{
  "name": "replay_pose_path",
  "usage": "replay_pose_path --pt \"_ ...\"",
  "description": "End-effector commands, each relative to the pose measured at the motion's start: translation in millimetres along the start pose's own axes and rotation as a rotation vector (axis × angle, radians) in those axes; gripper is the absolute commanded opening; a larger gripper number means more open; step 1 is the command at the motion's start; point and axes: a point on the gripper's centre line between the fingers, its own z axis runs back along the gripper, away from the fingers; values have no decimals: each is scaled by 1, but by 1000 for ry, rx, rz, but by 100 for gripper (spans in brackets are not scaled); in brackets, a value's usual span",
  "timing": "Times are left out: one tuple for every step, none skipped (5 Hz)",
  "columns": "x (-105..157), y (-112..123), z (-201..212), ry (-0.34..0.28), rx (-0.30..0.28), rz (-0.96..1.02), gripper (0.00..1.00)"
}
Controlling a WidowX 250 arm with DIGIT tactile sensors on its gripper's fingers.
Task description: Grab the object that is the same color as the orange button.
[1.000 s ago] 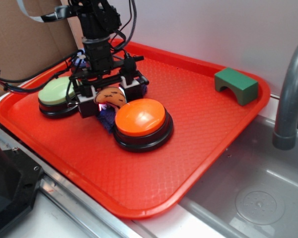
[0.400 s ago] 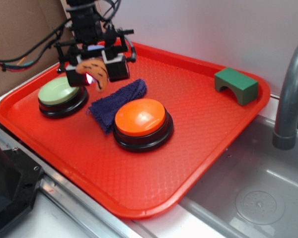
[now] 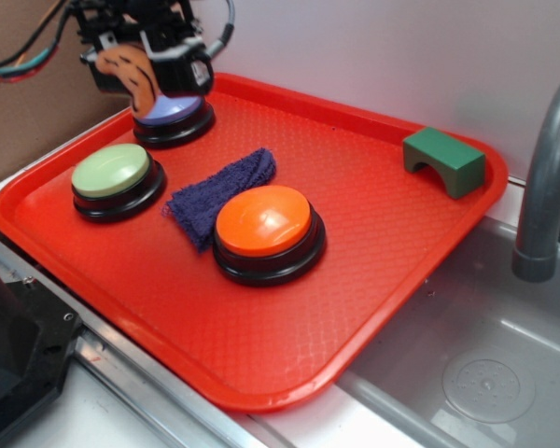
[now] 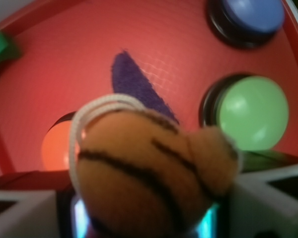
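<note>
I've lifted the gripper (image 3: 142, 67) up and back toward the tray's far left corner; it was down between the green button (image 3: 112, 170) and the orange button (image 3: 263, 220) a second ago. The striped orange plush toy (image 3: 131, 72) has come up with it, clamped between the fingers, and now hangs above the lavender-blue button (image 3: 171, 110), which has come into view. The dark blue cloth (image 3: 220, 194) is fully uncovered now.
</note>
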Motion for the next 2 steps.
replay_pose_path --pt "-8 16 46 -159 -68 -200 0" --pt "-3 18 38 -122 -54 -162 0"
